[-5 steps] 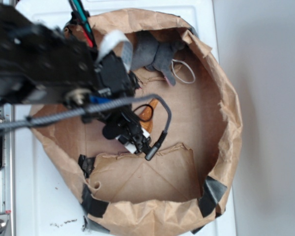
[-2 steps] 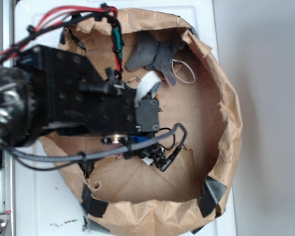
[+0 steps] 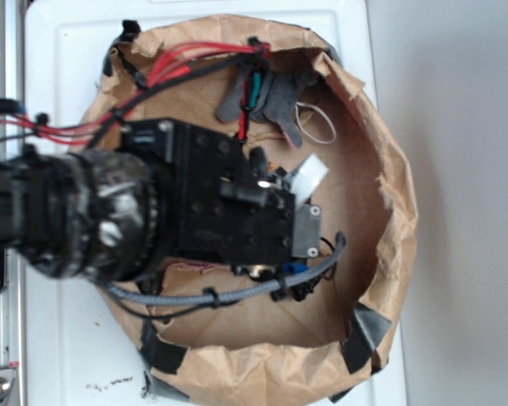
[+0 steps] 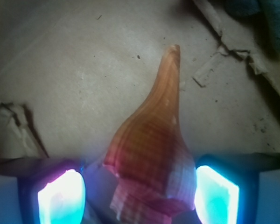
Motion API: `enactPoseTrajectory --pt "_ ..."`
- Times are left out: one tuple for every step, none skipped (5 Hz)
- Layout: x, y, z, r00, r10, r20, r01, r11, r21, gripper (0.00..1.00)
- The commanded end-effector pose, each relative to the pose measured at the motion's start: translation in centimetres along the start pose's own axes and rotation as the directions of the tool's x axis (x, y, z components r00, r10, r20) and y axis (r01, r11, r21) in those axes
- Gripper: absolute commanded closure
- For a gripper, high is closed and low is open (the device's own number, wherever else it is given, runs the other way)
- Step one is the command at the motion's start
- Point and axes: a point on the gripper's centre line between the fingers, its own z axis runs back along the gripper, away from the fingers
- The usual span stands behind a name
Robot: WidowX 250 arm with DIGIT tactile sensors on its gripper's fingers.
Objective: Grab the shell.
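The shell [image 4: 151, 149] is orange-tan and ribbed. It lies on the brown paper floor with its long tip pointing away from me, and its wide end sits between my two glowing pads. My gripper [image 4: 139, 196] is open around it. The right pad [image 4: 214, 196] is close against the shell's edge and the left pad [image 4: 60, 198] stands a little apart from it. In the exterior view my arm [image 3: 195, 211] reaches into the paper bag and hides both the shell and the fingers.
The crumpled bag wall [image 3: 398, 203] rings the work area. A grey plush toy [image 3: 279, 93] and a white rubber band loop [image 3: 317, 123] lie at the far side. A folded paper flap [image 3: 237, 317] lies on the near floor. Torn paper edges [image 4: 214, 65] lie beyond the shell's tip.
The arm has swung further into the bag, rightward in the exterior view. It now covers the spot where the orange shell showed a second ago.
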Motion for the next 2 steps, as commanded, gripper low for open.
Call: enactPoseTrajectory --pt "1.8 -0.2 1.9 0.999 -0.019 0.025 0.021 0.998 -0.065 1.0" --pt "2.4 0.0 3.1 1.0 -0.022 0.007 0.023 0.995 -0.096 1.0"
